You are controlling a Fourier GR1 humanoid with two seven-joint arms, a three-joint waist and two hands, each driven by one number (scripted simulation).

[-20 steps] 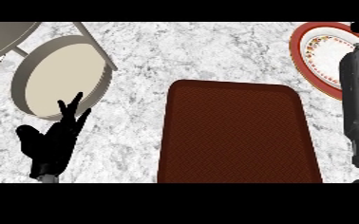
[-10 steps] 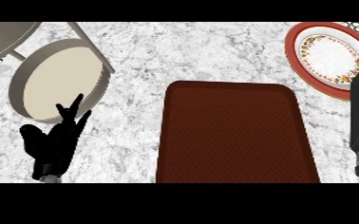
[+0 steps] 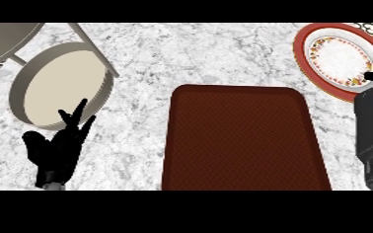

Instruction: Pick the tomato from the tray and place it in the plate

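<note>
Head view: the grey-veined marble worktop [image 3: 189, 54] fills the frame. A dark red-brown tray [image 3: 244, 138] lies at the middle of its near edge, and its surface shows bare. A plate [image 3: 341, 54] with a red rim, a patterned ring and a white centre lies in the far right corner, cut by the view's right edge.

A round grey-rimmed dish [image 3: 58, 86] with a cream inside sits toward the far left. The left hand [image 3: 55, 150] shows at the near left corner, its fingers spread and pointing up, their tips over the dish's near rim; it holds nothing.

The right hand [image 3: 364, 128] is a dark shape at the right edge, overlapping the plate's near rim. Whether it is spread or closed cannot be told.

The tomato is not visible, so its place cannot be told.
</note>
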